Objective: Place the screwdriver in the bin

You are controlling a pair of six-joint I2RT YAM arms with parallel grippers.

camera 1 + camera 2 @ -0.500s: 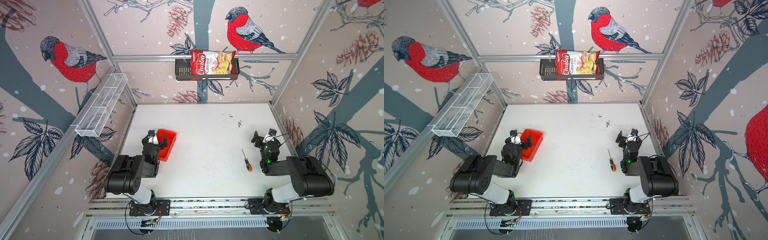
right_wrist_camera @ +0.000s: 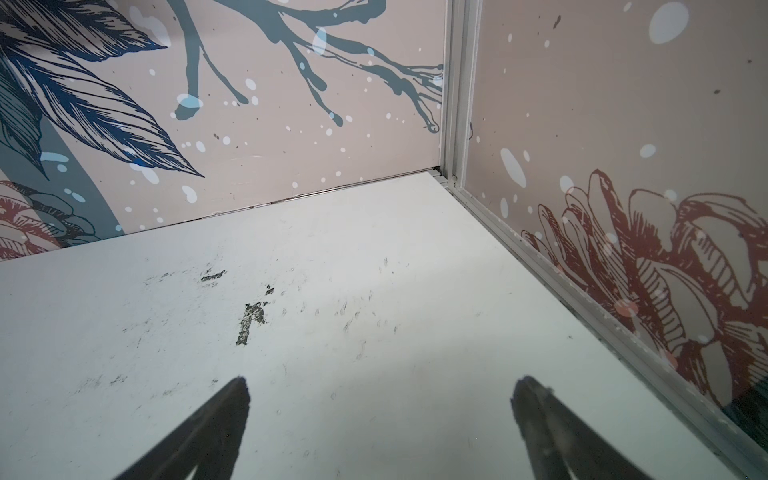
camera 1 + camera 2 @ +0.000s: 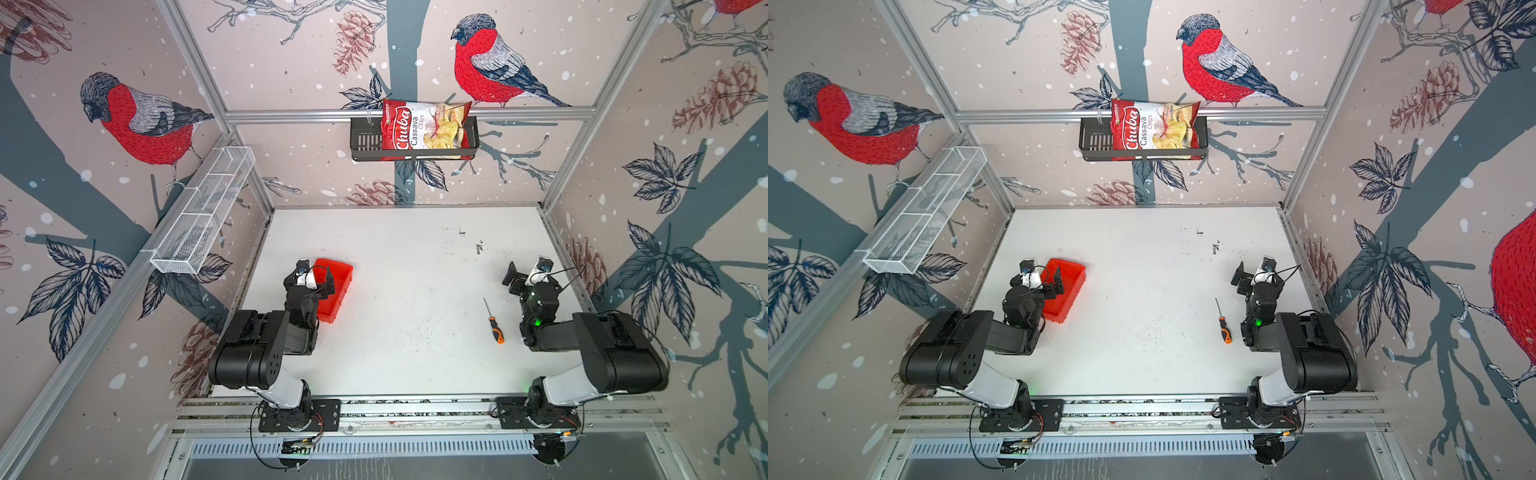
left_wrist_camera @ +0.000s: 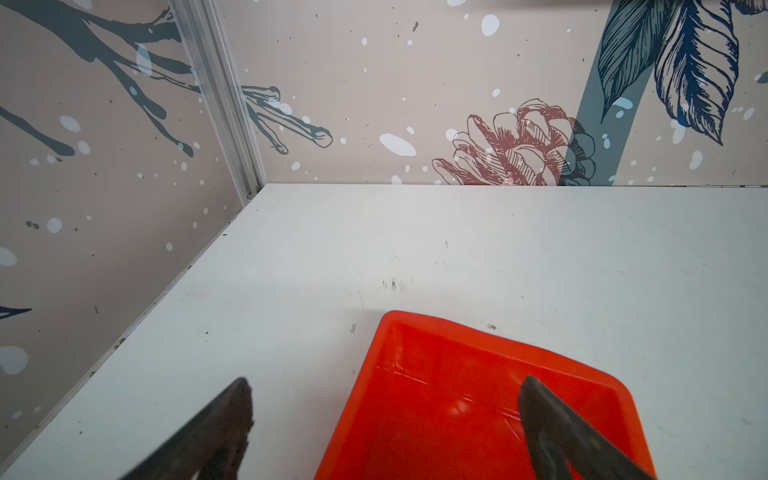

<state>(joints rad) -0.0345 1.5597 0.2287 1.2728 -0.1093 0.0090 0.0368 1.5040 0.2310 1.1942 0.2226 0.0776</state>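
- The screwdriver lay flat on the white surface toward the right side in both top views, its thin dark shaft pointing toward the back wall and its black-and-orange handle toward the front rail.
- The right gripper stood just beside the screwdriver, on its right and slightly farther back, not touching it; its jaws were spread wide with nothing between them.
- In the right wrist view, the two dark fingers framed only bare, scuffed surface, and the screwdriver did not appear there.
- The bin sat on the left part of the surface, well apart from the screwdriver, with no object visible inside it.
- The left gripper hung over the bin's left edge, jaws spread apart and holding nothing.
- In the left wrist view, one finger lay over the bin's red floor, while the other was over bare surface outside the bin's wall.
- A bag of chips rested in a black basket on the back wall, and a white wire-mesh shelf ran along the left wall.
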